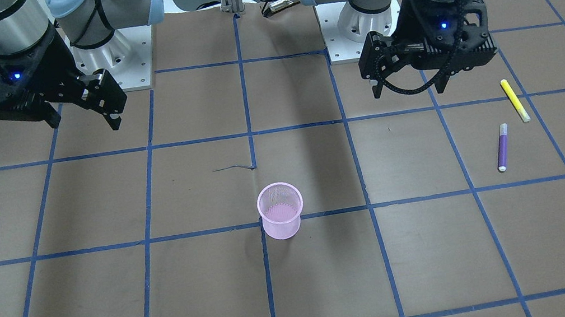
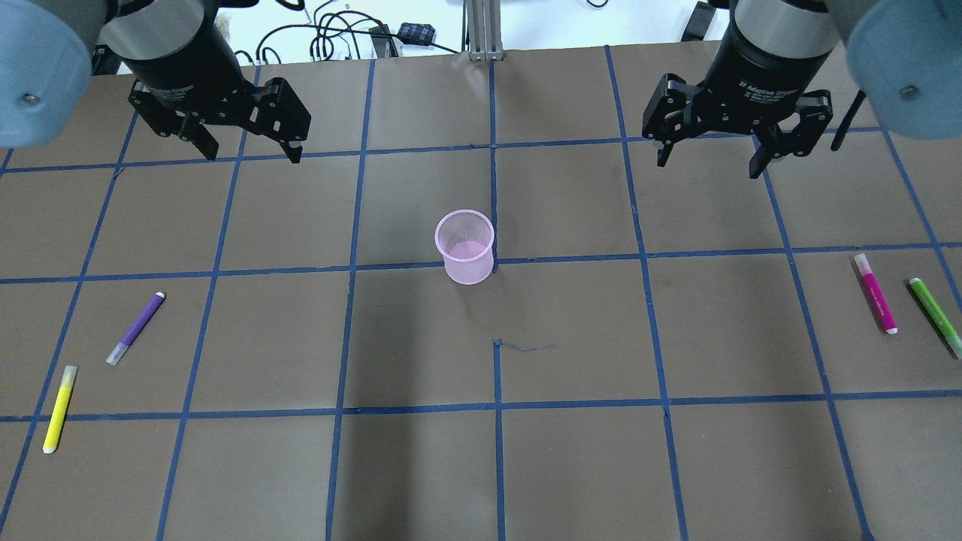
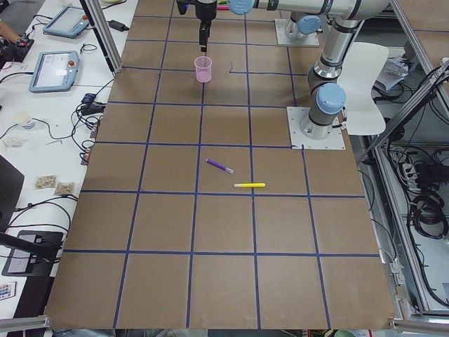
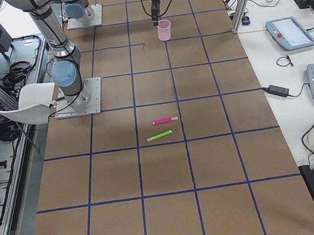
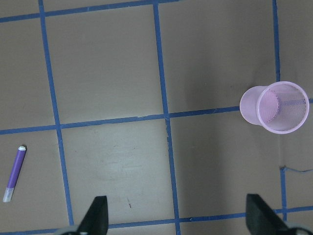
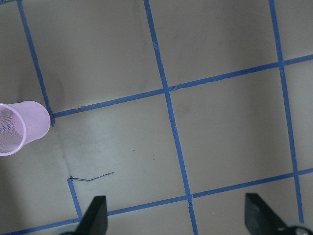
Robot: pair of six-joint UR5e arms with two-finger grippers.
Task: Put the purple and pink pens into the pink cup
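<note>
1. Brown worktop (image 2: pixel 571 466) carries the pink cup (image 2: pixel 465 246), which stands upright near the centre with nothing inside it.
2. On the left arm's side the purple pen (image 2: pixel 136 327) lies flat near a yellow pen (image 2: pixel 58 409).
3. On the right arm's side the pink pen (image 2: pixel 875 293) lies flat just beside a green pen (image 2: pixel 935 306).
4. Left tool (image 2: pixel 252 154) and right tool (image 2: pixel 708 167) hover above the worktop, fingers spread, gripping nothing.

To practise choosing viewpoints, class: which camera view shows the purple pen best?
Overhead exterior: the purple pen lies whole and unobstructed. Front-facing shows it similarly, left wrist near the edge, exterior left tiny; exterior right and right wrist miss it.
</note>
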